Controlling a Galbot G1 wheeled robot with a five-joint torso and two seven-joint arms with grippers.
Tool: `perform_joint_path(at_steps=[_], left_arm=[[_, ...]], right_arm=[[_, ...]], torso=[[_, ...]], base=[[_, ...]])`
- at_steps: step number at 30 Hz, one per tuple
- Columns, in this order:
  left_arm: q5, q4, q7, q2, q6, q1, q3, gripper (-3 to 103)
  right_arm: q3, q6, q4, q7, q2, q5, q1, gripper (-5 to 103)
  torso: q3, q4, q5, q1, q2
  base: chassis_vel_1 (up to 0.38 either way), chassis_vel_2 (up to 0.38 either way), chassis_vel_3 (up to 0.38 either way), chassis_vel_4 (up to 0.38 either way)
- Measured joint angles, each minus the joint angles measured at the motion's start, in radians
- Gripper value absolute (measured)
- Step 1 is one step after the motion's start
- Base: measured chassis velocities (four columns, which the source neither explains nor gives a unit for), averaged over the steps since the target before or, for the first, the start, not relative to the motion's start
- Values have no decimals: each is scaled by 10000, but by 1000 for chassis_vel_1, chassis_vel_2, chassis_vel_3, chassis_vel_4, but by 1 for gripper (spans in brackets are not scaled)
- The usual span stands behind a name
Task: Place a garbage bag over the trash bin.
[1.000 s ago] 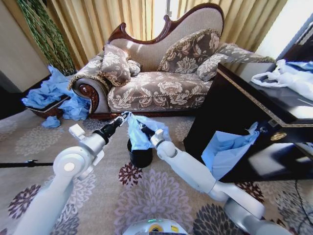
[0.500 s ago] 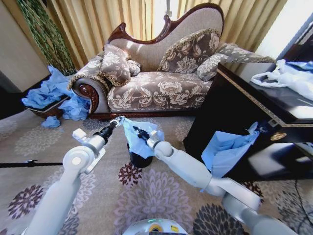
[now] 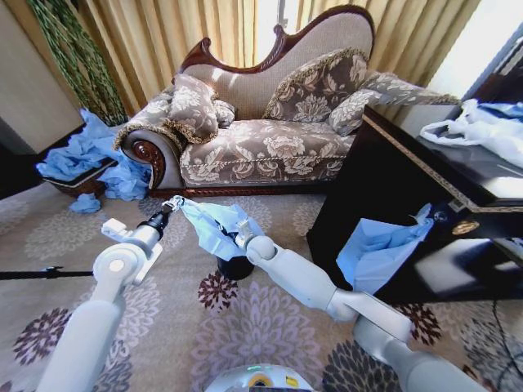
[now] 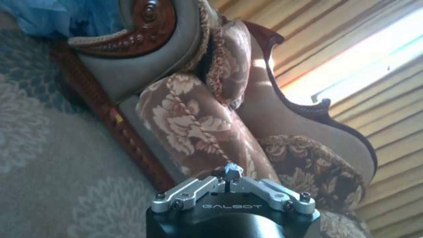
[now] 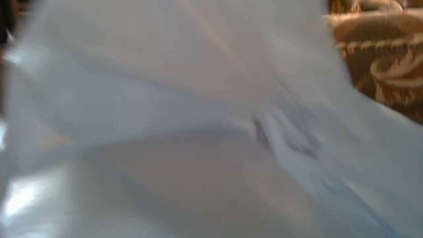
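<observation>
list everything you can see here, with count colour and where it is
garbage bag: one, light blue, stretched between both grippers above the bin
trash bin: one, black, on the carpet under the bag
sofa: one, floral brown, behind
cushions: several, floral, on the sofa
heap of bags: blue, far left by the sofa
cabinet: one, dark, right
white bag: one, atop the cabinet
left gripper: jaws shut on the bag's left edge
right gripper: in the bag's folds

Left pincer [image 3: 169, 203] pulled garbage bag [image 3: 214, 229] leftward, stretched.
</observation>
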Motion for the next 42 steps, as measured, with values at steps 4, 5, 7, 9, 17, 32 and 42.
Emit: perform_joint_path(at_steps=[4,5,7,9,17,32,42], left_arm=[[-176,-13,-171,11,-4,-418,93,0],[-215,-26,-240,23,-3,-509,135,0],[-266,-54,-367,49,10,-653,226,0],[-287,-72,-452,71,24,-691,247,0],[-355,-83,-797,193,49,-758,175,0],[-296,5,-1604,-26,88,-1002,472,0],[-55,1374,-2054,-61,525,-1446,1290,0]], right_arm=[[56,-338,-536,243,201,56,-63,0],[70,-421,-574,293,204,76,-84,0],[43,-698,-600,454,140,248,-129,0],[10,-931,-591,601,94,405,-144,0],[827,-2362,-672,2024,773,2186,-309,0],[1648,-5183,-281,5039,1153,5145,226,0],[2066,-5123,-685,4895,1443,5155,72,0]], torso=[[0,0,2,1,0],[0,0,2,0,0],[0,-2,3,1,0],[0,-4,2,1,0],[0,0,2,1,0],[-1,-2,2,0,0],[0,-1,1,1,0]], base=[[0,0,0,0],[0,0,0,0],[0,0,0,0],[0,0,0,0],[0,0,0,0],[0,0,0,0],[0,0,0,0]])
